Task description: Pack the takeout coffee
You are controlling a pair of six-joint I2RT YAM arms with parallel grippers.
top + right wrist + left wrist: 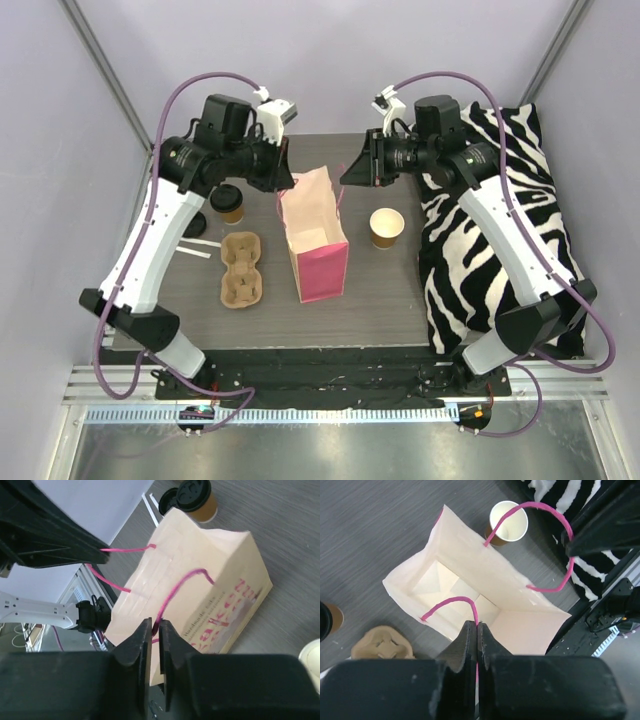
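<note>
A tan paper bag (315, 235) with pink print and pink handles stands open mid-table. My left gripper (287, 183) is shut on the bag's left handle (450, 602), the cord pinched between its fingertips (470, 632). My right gripper (347, 175) is shut on the other handle (180, 585); the two hold the mouth apart. The bag's inside (470, 585) looks empty. A lidded coffee cup (228, 203) stands left of the bag and shows in the right wrist view (197, 497). An open, lidless cup (387, 227) stands to the right (507, 522). A cardboard cup carrier (242, 270) lies front left.
A zebra-striped cloth (500, 220) covers the table's right side. White strips (195, 247) lie by the left edge, near the carrier. Pale lavender walls and frame posts enclose the back and sides.
</note>
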